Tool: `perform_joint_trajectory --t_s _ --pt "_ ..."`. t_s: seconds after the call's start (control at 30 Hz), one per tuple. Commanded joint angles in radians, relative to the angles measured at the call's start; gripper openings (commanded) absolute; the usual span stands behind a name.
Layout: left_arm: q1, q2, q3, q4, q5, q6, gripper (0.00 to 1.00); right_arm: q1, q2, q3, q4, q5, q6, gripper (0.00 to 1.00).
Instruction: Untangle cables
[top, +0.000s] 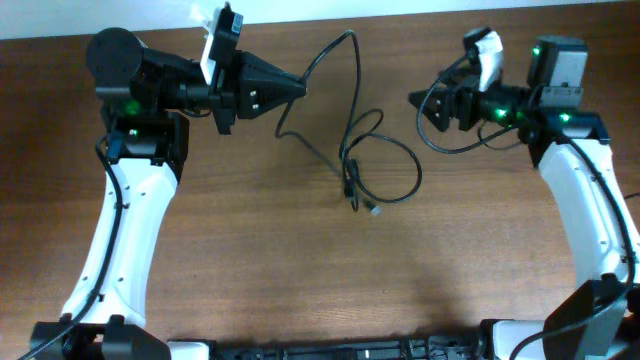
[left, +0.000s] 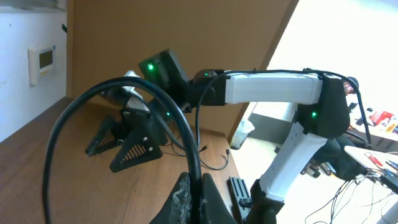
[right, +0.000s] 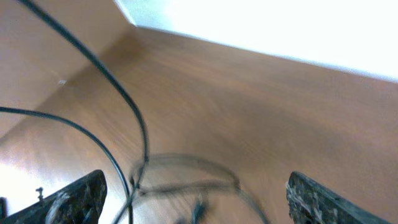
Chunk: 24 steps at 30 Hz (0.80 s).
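The thin black cables (top: 351, 178) lie looped together in the middle of the table, with small plug ends near the loop's lower left. One strand rises from the loop, arcs toward the back edge and runs to my left gripper (top: 300, 88), which is shut on it. In the left wrist view that cable (left: 186, 134) curves up and over from between the closed fingers of my left gripper (left: 199, 200). My right gripper (top: 418, 110) hovers right of the loop, open. Seen from its wrist, the right gripper (right: 196, 202) is wide open, with blurred cables (right: 186, 180) on the table below the gap.
The wooden table (top: 250, 260) ends at a pale wall along the back. Thicker black wires (top: 455, 140) hang off the right arm near its gripper. The right arm (left: 273, 90) shows across the table in the left wrist view.
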Motion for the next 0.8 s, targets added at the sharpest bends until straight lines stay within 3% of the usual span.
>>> perform_joint_trajectory --t_s 0.0,0.07,0.13,0.2,0.43,0.77 --pt "-0.003 -0.002 0.007 0.004 0.014 -0.009 0.0 0.061 -0.034 0.018 0.093 -0.124 -0.007 0.9" --pt "-0.003 -0.002 0.007 0.004 0.014 -0.009 0.0 0.098 -0.045 0.018 0.163 -0.131 -0.007 0.89" --pt "-0.011 -0.002 0.007 0.004 0.014 -0.009 0.0 0.131 -0.05 0.018 0.223 -0.154 -0.007 0.77" --pt "-0.029 -0.002 0.007 0.004 0.014 -0.008 0.0 0.159 -0.05 0.018 0.285 -0.188 -0.007 0.74" --pt "-0.083 -0.002 0.007 0.005 0.014 -0.003 0.0 0.203 -0.05 0.018 0.449 -0.341 -0.008 0.99" --pt "-0.084 -0.002 0.007 0.004 -0.061 -0.001 0.0 0.254 -0.05 0.018 0.487 -0.548 0.003 0.99"
